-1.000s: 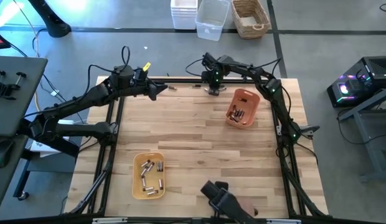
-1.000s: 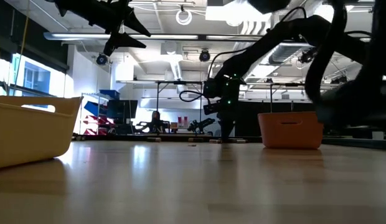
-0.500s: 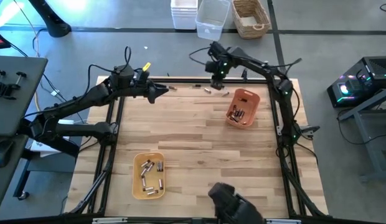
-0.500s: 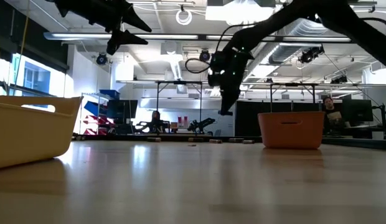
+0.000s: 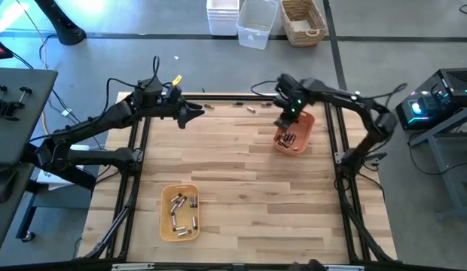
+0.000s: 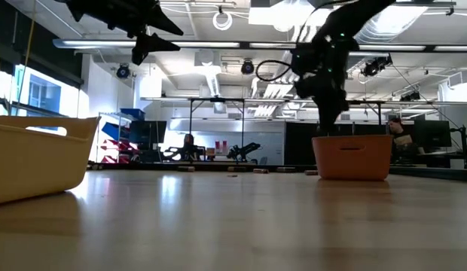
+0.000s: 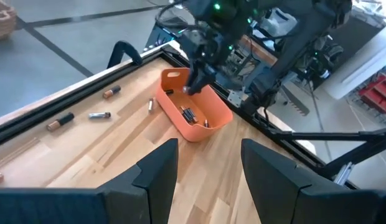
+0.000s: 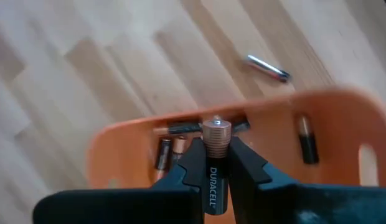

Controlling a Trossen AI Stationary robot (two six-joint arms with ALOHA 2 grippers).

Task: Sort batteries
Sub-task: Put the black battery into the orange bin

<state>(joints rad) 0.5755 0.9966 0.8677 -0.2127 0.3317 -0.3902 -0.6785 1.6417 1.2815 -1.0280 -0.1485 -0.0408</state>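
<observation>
My right gripper hangs over the orange tray at the far right, shut on a black-and-copper battery. The tray holds several batteries. Nearer me, the yellow tray holds several more. A few loose batteries lie flat along the table's far edge. My left gripper stays high over the far left, open and pointing toward the orange tray. My right gripper pinches the battery's black body between its two fingers. The fingers point steeply down and lie across the battery. Its copper end sticks out to the side of the fingers, and the battery is lifted clear.
Dark frame rails run along the table's left, right and far edges. Bare wood lies between the two trays. Bins and a basket stand on the floor beyond the far edge.
My right gripper has risen from the table's far edge and swung toward the right edge, over the orange tray, rolling as it went, with the battery in its fingers. The loose batteries at the far edge have stayed put.
</observation>
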